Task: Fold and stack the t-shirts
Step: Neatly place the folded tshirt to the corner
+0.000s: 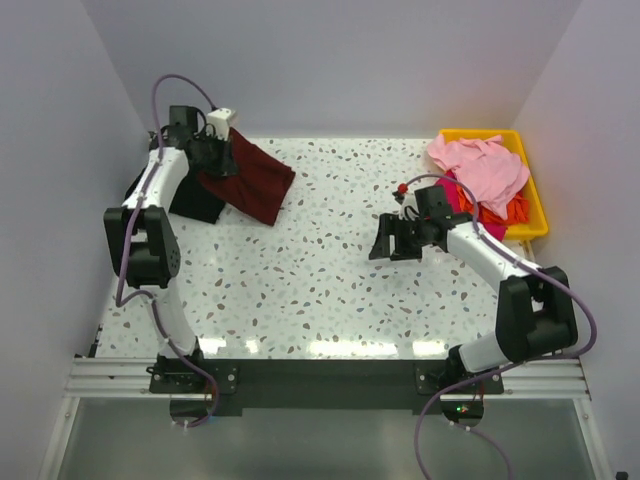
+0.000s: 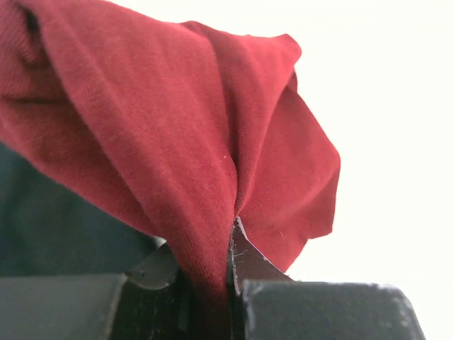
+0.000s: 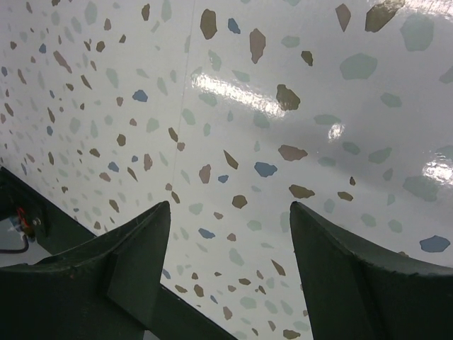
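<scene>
Left gripper (image 2: 209, 259) pinches maroon shirt (image 1: 256, 180) beside black shirt (image 1: 195, 206); right gripper (image 3: 230, 207) open, empty; pink shirt (image 1: 480, 166) heaped in yellow bin (image 1: 536, 203).

left arm (image 1: 165, 180), right arm (image 1: 480, 250): white links, black joints | cables (image 1: 593, 330): lilac | jaws: dark, pointed

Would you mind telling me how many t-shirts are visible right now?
5: maroon, pinched in the left gripper, far left; black beside it; pink, magenta and orange piled in the yellow bin, far right. More may be hidden there.
</scene>
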Robot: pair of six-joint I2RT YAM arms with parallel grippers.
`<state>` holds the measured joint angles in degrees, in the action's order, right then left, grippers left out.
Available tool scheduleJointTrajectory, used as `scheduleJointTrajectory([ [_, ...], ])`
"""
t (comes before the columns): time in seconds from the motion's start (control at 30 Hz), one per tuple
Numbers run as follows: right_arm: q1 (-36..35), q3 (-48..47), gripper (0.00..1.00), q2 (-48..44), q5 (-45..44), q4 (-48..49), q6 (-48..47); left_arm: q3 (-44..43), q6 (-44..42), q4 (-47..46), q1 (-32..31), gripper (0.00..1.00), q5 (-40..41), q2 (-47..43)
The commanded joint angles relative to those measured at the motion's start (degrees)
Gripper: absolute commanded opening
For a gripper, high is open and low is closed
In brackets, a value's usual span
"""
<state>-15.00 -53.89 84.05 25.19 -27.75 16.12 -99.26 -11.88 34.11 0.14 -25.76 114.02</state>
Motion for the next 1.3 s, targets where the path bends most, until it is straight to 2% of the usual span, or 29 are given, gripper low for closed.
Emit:
scheduleJointTrajectory([
  [0.0, 0.0, 0.9, 0.72, 0.5, 2.5, 0.9, -1.2, -6.4, -3.4, 5.8, 4.0, 0.0, -4.3, -0.6],
  [0.37, -0.1, 2.0, 0.72, 1.1, 3.8, 2.3, -0.9, -12.3, -5.6, 10.5, 10.1, 0.0, -7.1, -0.3],
  [0.7, -0.1, 2.5, 0.72, 1.6, 3.7, 2.5, -0.8, -19.8, -3.9, 11.8, 17.6, 0.0, -15.9, 2.3],
  [0.97, -0.2, 2.8, 0.72, 2.6, 4.3, 2.9, -0.7, -19.6, -2.8, 10.0, 21.0, 0.0, -18.7, 2.9],
  [1.27, -0.2, 2.6, 0.72, 3.1, 3.9, 2.3, -0.9, -19.3, -3.2, 9.6, 21.7, 0.0, -16.4, 7.2],
])
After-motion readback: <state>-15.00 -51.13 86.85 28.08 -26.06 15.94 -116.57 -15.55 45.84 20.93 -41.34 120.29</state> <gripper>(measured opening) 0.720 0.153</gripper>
